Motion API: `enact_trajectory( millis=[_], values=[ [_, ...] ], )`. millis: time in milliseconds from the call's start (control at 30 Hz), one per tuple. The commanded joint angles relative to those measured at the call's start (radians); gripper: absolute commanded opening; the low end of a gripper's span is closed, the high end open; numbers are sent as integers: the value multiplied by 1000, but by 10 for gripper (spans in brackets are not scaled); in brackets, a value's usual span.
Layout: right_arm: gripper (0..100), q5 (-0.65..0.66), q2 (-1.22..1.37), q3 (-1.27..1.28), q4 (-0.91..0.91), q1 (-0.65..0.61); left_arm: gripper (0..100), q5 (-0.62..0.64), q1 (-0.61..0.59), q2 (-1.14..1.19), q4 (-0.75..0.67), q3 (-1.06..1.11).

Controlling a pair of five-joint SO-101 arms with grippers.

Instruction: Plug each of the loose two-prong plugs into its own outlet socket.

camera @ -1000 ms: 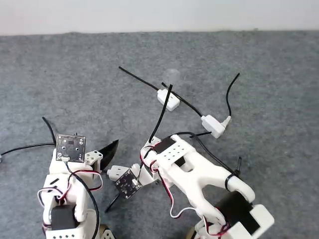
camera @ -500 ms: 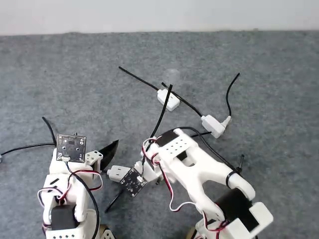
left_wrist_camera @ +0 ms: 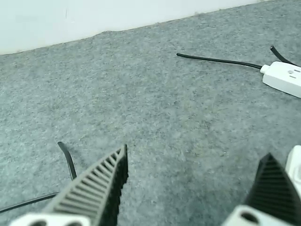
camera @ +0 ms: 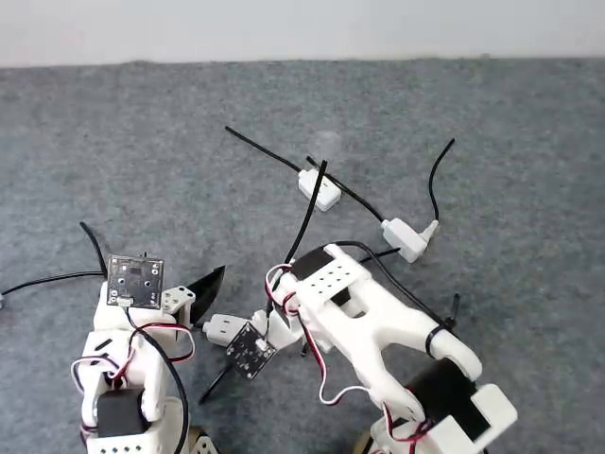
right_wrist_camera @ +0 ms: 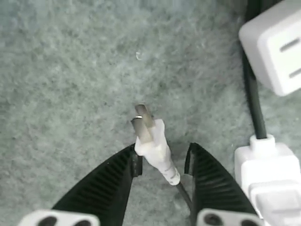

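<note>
Grey felt tabletop (camera: pixel 113 142), white wall (camera: pixel 284 28) along the far edge. Seeing right gripper (right_wrist_camera: pixel 163 149) low over the felt, jaws parted and straddling a white two-prong plug (right_wrist_camera: pixel 153 141): one finger against the plug body, the other just clear. Not clamped yet, as far as can be judged. Prongs (right_wrist_camera: pixel 142 120) pointing away from the wrist, cord (right_wrist_camera: pixel 185 197) trailing back between the jaws. Nearest outlet socket (right_wrist_camera: pixel 277 52) just beside the plug, slots visible; far socket (camera: pixel 319 189) lying out toward the wall. Left gripper (left_wrist_camera: pixel 196 151) raised well above its own side of the tabletop, jaws wide open, holding nothing.

Step in hand, by my read: grasp the plug.
- Close squarely on the flat sides of the body, well behind the prongs, to avoid twist on closing.
- Keep the cord out from under the fingers.
- Lift only enough to clear the felt, then line prongs up with the slots before pushing.
- Expect the loose socket to slide, so brace it with the left gripper first.
</note>
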Motion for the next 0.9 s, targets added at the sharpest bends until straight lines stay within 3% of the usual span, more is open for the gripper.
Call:
enact_trajectory(
  millis=[0,300,500,867],
  values=[
    [172,-18,-1,-46,16,-10,414,-8,-8,-12,-28,-5],
    [160,-17,136,-77,12,-10,414,-8,-8,-12,-28,-5],
    [5,-20,148,-97,12,-21,414,-8,-8,-12,-28,-5],
    [9,-26,147,-97,12,-27,414,-8,-8,-12,-28,-5]
  ],
)
